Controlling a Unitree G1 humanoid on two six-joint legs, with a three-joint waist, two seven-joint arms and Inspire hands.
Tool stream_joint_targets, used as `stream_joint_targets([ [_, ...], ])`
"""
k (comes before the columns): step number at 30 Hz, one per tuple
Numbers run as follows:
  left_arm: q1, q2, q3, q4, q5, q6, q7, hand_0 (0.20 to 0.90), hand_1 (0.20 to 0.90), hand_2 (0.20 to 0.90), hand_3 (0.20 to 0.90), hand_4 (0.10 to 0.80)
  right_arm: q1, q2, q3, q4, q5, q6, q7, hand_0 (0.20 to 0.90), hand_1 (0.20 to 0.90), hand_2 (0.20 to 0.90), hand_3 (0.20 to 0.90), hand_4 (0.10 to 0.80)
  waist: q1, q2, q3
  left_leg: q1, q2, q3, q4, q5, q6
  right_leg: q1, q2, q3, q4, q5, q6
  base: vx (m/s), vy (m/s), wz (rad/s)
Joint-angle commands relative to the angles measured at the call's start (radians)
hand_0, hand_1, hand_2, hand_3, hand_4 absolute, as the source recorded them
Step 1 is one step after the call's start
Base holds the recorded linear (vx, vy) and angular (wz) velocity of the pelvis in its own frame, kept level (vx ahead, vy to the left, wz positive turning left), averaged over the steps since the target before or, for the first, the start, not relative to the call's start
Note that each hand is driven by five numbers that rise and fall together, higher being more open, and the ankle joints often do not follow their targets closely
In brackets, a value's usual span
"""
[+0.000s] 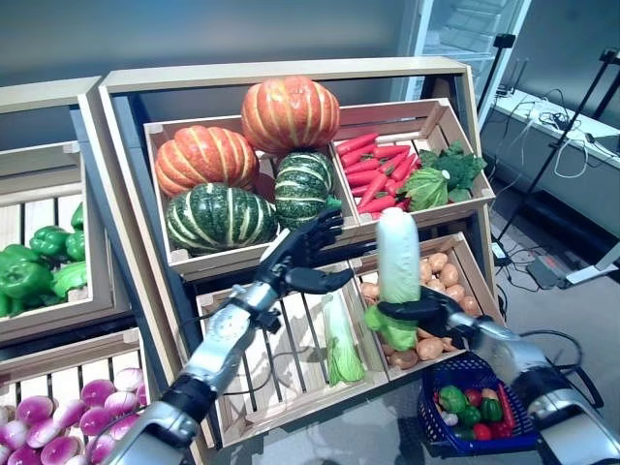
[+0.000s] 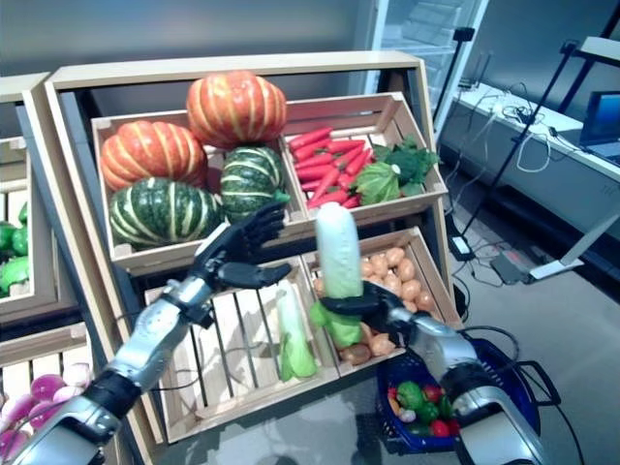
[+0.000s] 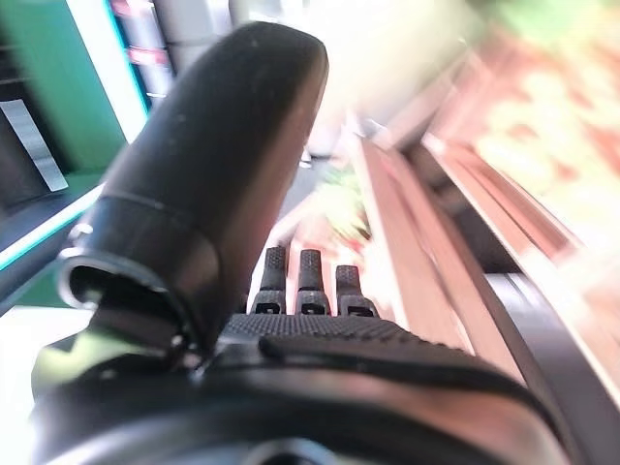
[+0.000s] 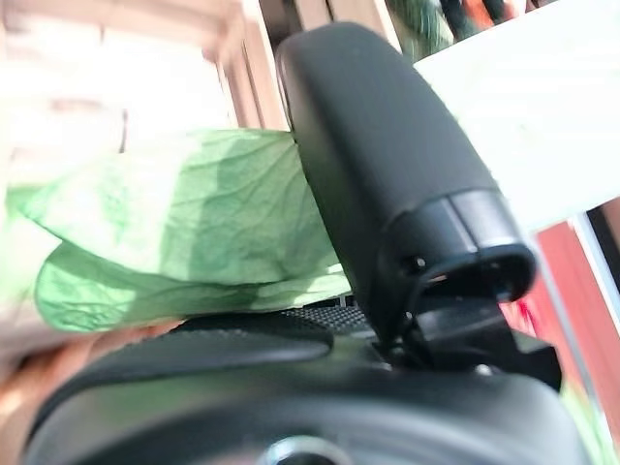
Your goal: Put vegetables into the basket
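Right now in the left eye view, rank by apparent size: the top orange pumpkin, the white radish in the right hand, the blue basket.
1. Top orange pumpkin, largest.
2. White radish and blue basket: unsure; the basket is cut off by the frame.

Four pumpkins (image 1: 289,111), two white radishes (image 1: 398,254), one blue basket (image 1: 474,407).

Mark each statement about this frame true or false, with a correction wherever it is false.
1. The right hand holds a white radish upright. True.
2. The left hand grips a pumpkin. False: it is open, holding nothing, in front of the shelves.
3. The blue basket is empty. False: it already holds vegetables.
4. A second white radish lies in the slatted crate. True.
5. The carrots sit in the bottom crate. False: top right crate.
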Motion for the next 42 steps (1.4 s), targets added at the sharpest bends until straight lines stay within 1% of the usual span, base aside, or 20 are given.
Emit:
stream_joint_targets([
  [1, -0.096, 0.090, 0.100, 0.126, 0.105, -0.162, 0.103, 0.900, 0.900, 0.900, 0.900, 0.800, -0.062, -0.067, -0.122, 0.038, 0.064, -0.188, 0.031, 0.300, 0.300, 0.300, 0.300, 0.400, -0.013, -0.010, -0.048, 0.015, -0.044, 0.039, 0.003, -0.152, 0.040, -0.014, 0.037, 0.003, 0.001, -0.040, -0.030, 0.014, 0.003, -0.19],
  [6, -0.089, 0.146, 0.143, 0.201, 0.287, -0.164, 0.258, 0.900, 0.900, 0.900, 0.900, 0.800, -0.006, -0.103, -0.187, 0.076, 0.056, -0.200, 0.035, 0.300, 0.300, 0.300, 0.300, 0.400, -0.033, -0.004, -0.032, 0.025, -0.040, 0.071, 0.003, -0.152, 0.039, -0.012, 0.037, 0.018, 0.001, -0.038, -0.027, 0.033, 0.009, -0.20],
  [7, -0.086, 0.159, 0.149, 0.210, 0.316, -0.161, 0.276, 0.900, 0.900, 0.900, 0.900, 0.800, 0.006, -0.110, -0.200, 0.080, 0.051, -0.199, 0.037, 0.300, 0.300, 0.300, 0.300, 0.400, -0.039, 0.000, -0.029, 0.033, -0.038, 0.067, 0.003, -0.159, 0.037, -0.006, 0.036, 0.025, 0.001, -0.041, -0.021, 0.054, 0.017, -0.13],
  [9, -0.091, 0.182, 0.152, 0.227, 0.367, -0.168, 0.307, 0.900, 0.900, 0.900, 0.900, 0.800, 0.018, -0.120, -0.219, 0.091, 0.035, -0.197, 0.019, 0.300, 0.300, 0.300, 0.300, 0.400, -0.046, 0.001, -0.019, 0.036, -0.037, 0.078, 0.003, -0.152, 0.038, -0.009, 0.033, 0.028, 0.008, -0.040, -0.023, 0.016, 0.005, -0.16],
  [12, -0.151, 0.231, 0.123, 0.247, 0.419, -0.172, 0.350, 0.900, 0.900, 0.900, 0.900, 0.800, 0.001, -0.142, -0.226, 0.139, 0.041, -0.208, -0.022, 0.300, 0.300, 0.300, 0.300, 0.400, -0.053, 0.002, 0.038, -0.045, -0.022, 0.080, 0.154, -0.192, 0.037, -0.089, 0.013, 0.036, 0.145, -0.086, -0.033, -0.136, -0.031, -0.19],
  [14, -0.219, 0.255, 0.095, 0.279, 0.403, -0.174, 0.360, 0.900, 0.900, 0.900, 0.900, 0.800, -0.038, -0.157, -0.221, 0.200, 0.058, -0.220, -0.049, 0.300, 0.300, 0.300, 0.300, 0.400, -0.054, 0.000, 0.092, -0.134, 0.000, 0.077, 0.301, -0.241, 0.038, -0.168, -0.004, 0.039, 0.261, -0.124, -0.044, -0.242, -0.062, -0.16],
  [15, -0.232, 0.260, 0.090, 0.286, 0.400, -0.176, 0.361, 0.900, 0.900, 0.900, 0.900, 0.800, -0.045, -0.160, -0.220, 0.212, 0.062, -0.223, -0.053, 0.300, 0.300, 0.300, 0.300, 0.400, -0.055, 0.000, 0.103, -0.152, 0.005, 0.077, 0.328, -0.252, 0.038, -0.185, -0.007, 0.039, 0.285, -0.133, -0.046, -0.233, -0.060, -0.06],
  [16, -0.255, 0.267, 0.082, 0.298, 0.392, -0.181, 0.364, 0.900, 0.900, 0.900, 0.900, 0.800, -0.060, -0.163, -0.221, 0.237, 0.073, -0.227, -0.066, 0.300, 0.300, 0.300, 0.300, 0.400, -0.056, 0.000, 0.130, -0.195, 0.016, 0.075, 0.395, -0.274, 0.042, -0.224, -0.016, 0.039, 0.340, -0.150, -0.054, -0.265, -0.062, -0.06],
  [17, -0.275, 0.272, 0.074, 0.304, 0.385, -0.184, 0.374, 0.900, 0.900, 0.900, 0.900, 0.800, -0.074, -0.163, -0.221, 0.261, 0.085, -0.233, -0.083, 0.300, 0.300, 0.300, 0.300, 0.400, -0.055, -0.003, 0.158, -0.251, 0.027, 0.081, 0.471, -0.290, 0.051, -0.271, -0.027, 0.032, 0.398, -0.163, -0.068, -0.335, -0.067, -0.12],
  [19, -0.313, 0.275, 0.053, 0.319, 0.375, -0.193, 0.393, 0.900, 0.900, 0.900, 0.900, 0.800, -0.101, -0.166, -0.222, 0.306, 0.118, -0.238, -0.114, 0.300, 0.300, 0.300, 0.300, 0.400, -0.055, -0.002, 0.207, -0.337, 0.041, 0.070, 0.576, -0.324, 0.060, -0.351, -0.048, 0.025, 0.501, -0.194, -0.085, -0.291, -0.046, -0.15],
  [23, -0.365, 0.278, 0.015, 0.322, 0.362, -0.208, 0.423, 0.900, 0.900, 0.900, 0.900, 0.800, -0.149, -0.181, -0.236, 0.372, 0.165, -0.221, -0.165, 0.300, 0.300, 0.300, 0.300, 0.400, -0.054, 0.004, 0.265, -0.467, 0.047, 0.065, 0.720, -0.380, 0.069, -0.478, -0.080, 0.018, 0.661, -0.242, -0.101, -0.168, -0.020, -0.02],
  [25, -0.393, 0.281, -0.001, 0.308, 0.304, -0.216, 0.419, 0.900, 0.900, 0.900, 0.900, 0.800, -0.185, -0.208, -0.253, 0.424, 0.188, -0.209, -0.202, 0.300, 0.300, 0.300, 0.300, 0.400, -0.050, 0.014, 0.301, -0.559, 0.049, 0.061, 0.830, -0.422, 0.075, -0.571, -0.103, 0.020, 0.773, -0.270, -0.105, -0.198, -0.026, -0.07],
  [26, -0.400, 0.278, -0.005, 0.300, 0.275, -0.224, 0.412, 0.900, 0.900, 0.900, 0.900, 0.800, -0.199, -0.222, -0.266, 0.444, 0.210, -0.199, -0.217, 0.300, 0.300, 0.300, 0.300, 0.400, -0.050, 0.019, 0.313, -0.585, 0.047, 0.060, 0.853, -0.433, 0.077, -0.601, -0.113, 0.020, 0.806, -0.280, -0.107, -0.173, -0.024, 0.00],
  [30, -0.428, 0.264, -0.016, 0.271, 0.237, -0.260, 0.372, 0.900, 0.900, 0.900, 0.900, 0.800, -0.261, -0.264, -0.311, 0.495, 0.268, -0.170, -0.278, 0.300, 0.300, 0.300, 0.300, 0.400, -0.048, 0.042, 0.343, -0.710, 0.051, 0.052, 0.997, -0.488, 0.083, -0.729, -0.147, 0.022, 0.954, -0.324, -0.116, -0.123, -0.017, 0.02],
  [31, -0.435, 0.263, -0.022, 0.257, 0.226, -0.259, 0.365, 0.900, 0.900, 0.900, 0.900, 0.800, -0.286, -0.277, -0.321, 0.503, 0.274, -0.158, -0.296, 0.300, 0.300, 0.300, 0.300, 0.400, -0.048, 0.049, 0.343, -0.772, 0.055, 0.049, 1.074, -0.516, 0.088, -0.795, -0.159, 0.029, 1.030, -0.348, -0.123, -0.052, -0.010, -0.04],
  [32, -0.435, 0.262, -0.025, 0.252, 0.223, -0.259, 0.363, 0.900, 0.900, 0.900, 0.900, 0.800, -0.291, -0.281, -0.323, 0.505, 0.276, -0.157, -0.306, 0.300, 0.300, 0.300, 0.300, 0.400, -0.048, 0.052, 0.345, -0.766, 0.052, 0.047, 1.064, -0.515, 0.084, -0.790, -0.158, 0.030, 1.021, -0.345, -0.119, -0.093, 0.001, -0.02],
  [36, -0.441, 0.266, -0.037, 0.204, 0.190, -0.257, 0.363, 0.900, 0.900, 0.900, 0.900, 0.800, -0.332, -0.307, -0.334, 0.515, 0.304, -0.148, -0.368, 0.300, 0.300, 0.300, 0.300, 0.400, -0.052, 0.071, 0.353, -0.880, 0.057, 0.045, 1.193, -0.563, 0.095, -0.914, -0.180, 0.046, 1.154, -0.388, -0.132, -0.082, 0.005, -0.06],
  [37, -0.436, 0.269, -0.036, 0.187, 0.168, -0.257, 0.360, 0.900, 0.900, 0.900, 0.900, 0.800, -0.330, -0.315, -0.343, 0.516, 0.322, -0.143, -0.382, 0.300, 0.300, 0.300, 0.300, 0.400, -0.053, 0.076, 0.356, -0.886, 0.056, 0.042, 1.196, -0.567, 0.090, -0.921, -0.181, 0.049, 1.156, -0.390, -0.129, -0.057, -0.004, -0.01],
  [39, -0.435, 0.270, -0.037, 0.168, 0.145, -0.254, 0.353, 0.900, 0.900, 0.900, 0.900, 0.800, -0.332, -0.328, -0.360, 0.521, 0.337, -0.132, -0.394, 0.300, 0.300, 0.300, 0.300, 0.400, -0.056, 0.082, 0.358, -0.916, 0.059, 0.039, 1.241, -0.585, 0.093, -0.953, -0.189, 0.053, 1.194, -0.403, -0.130, -0.047, -0.009, 0.04],
  [42, -0.429, 0.265, -0.035, 0.129, 0.128, -0.246, 0.349, 0.900, 0.900, 0.900, 0.900, 0.800, -0.345, -0.353, -0.389, 0.535, 0.370, -0.119, -0.410, 0.300, 0.300, 0.300, 0.300, 0.400, -0.057, 0.093, 0.366, -0.962, 0.053, 0.032, 1.295, -0.605, 0.090, -1.006, -0.197, 0.062, 1.247, -0.418, -0.130, -0.055, 0.000, 0.01],
])
